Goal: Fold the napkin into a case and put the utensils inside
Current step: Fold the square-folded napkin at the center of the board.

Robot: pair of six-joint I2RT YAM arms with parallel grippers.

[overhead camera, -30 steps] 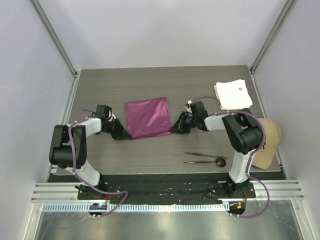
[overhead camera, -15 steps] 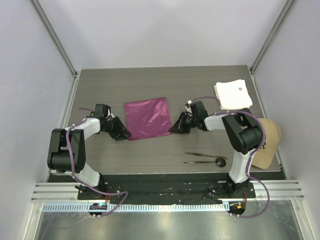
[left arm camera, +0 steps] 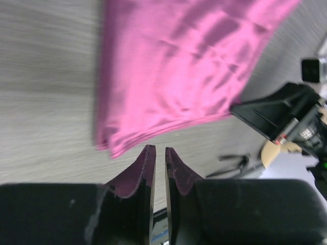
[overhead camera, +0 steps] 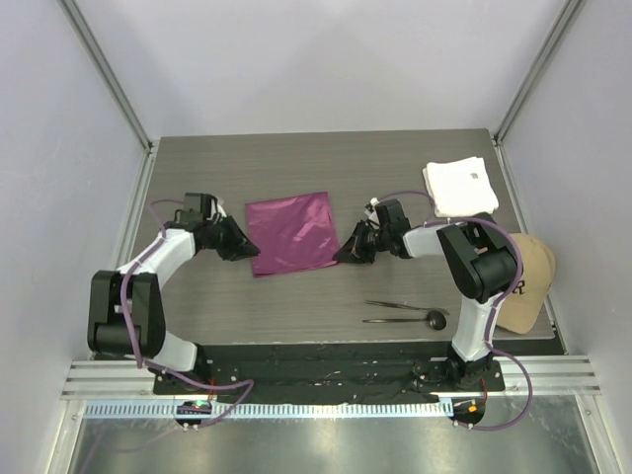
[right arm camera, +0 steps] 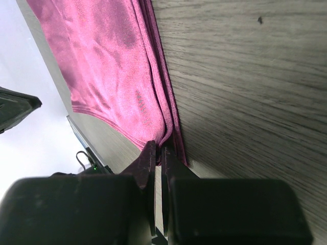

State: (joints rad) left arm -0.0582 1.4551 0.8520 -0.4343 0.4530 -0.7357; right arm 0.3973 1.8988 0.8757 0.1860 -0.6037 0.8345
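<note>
The magenta napkin (overhead camera: 291, 232) lies folded and flat on the table's middle. My left gripper (overhead camera: 249, 247) sits just off its near-left edge. In the left wrist view the fingertips (left arm camera: 159, 150) stand a narrow slit apart with nothing between them, and the napkin's corner (left arm camera: 115, 145) lies just ahead. My right gripper (overhead camera: 348, 255) is shut on the napkin's near-right corner (right arm camera: 166, 140), with the layered edge pinched between its tips (right arm camera: 159, 153). The two dark utensils (overhead camera: 405, 312) lie on the table in front of the right arm, also in the left wrist view (left arm camera: 237, 166).
A folded white cloth (overhead camera: 460, 186) with a small tag lies at the back right. A tan cap (overhead camera: 525, 281) rests at the table's right edge. Grey walls and metal posts close in the table (overhead camera: 197, 168) on three sides.
My left gripper has let go of the napkin's near-left corner, opened, partly closed again, and drawn back toward the far left. The right gripper and the napkin stay put.
</note>
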